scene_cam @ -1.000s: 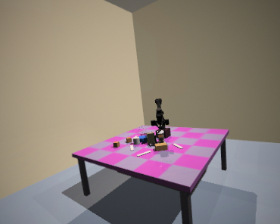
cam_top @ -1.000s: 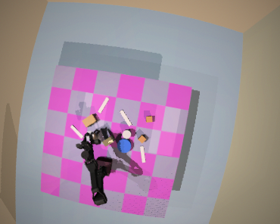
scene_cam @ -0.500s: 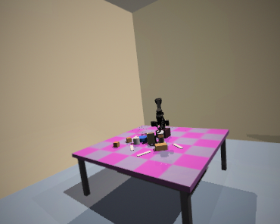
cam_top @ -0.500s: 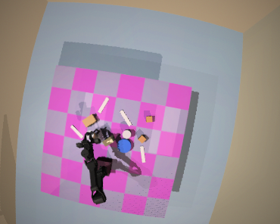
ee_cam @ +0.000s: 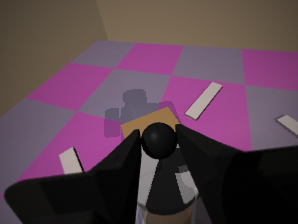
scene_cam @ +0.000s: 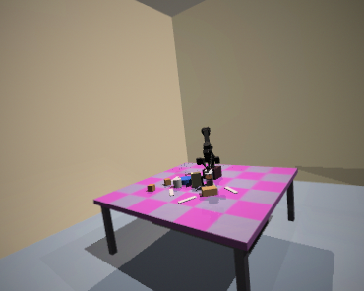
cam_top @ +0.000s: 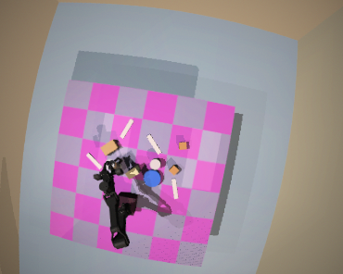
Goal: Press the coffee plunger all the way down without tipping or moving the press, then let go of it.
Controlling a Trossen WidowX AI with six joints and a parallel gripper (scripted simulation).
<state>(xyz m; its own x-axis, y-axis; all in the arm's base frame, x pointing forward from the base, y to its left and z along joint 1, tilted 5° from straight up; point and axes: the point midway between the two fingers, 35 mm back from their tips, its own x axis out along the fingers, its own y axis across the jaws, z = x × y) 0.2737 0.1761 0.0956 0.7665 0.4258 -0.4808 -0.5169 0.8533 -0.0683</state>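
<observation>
One wrist-only sight: pincer (ee_cam: pixel 159 142) around plunger knob (ee_cam: pixel 159 140)

Pink-and-grey checkered table (cam_top: pixel 221 120), four white strips, tan block (cam_top: pixel 109 147), two small orange cubes, blue cylinder (cam_top: pixel 152 179), white cylinder (cam_top: pixel 155 164)

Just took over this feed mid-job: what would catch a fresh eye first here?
The pink-and-grey checkered table top dominates every view, with small blocks and white strips clustered near its middle. In the wrist view, the black parallel-jaw gripper is clamped on the round black plunger knob of the coffee press. Beside the press, from above, sit a blue cylinder and a tan rectangular block.
</observation>
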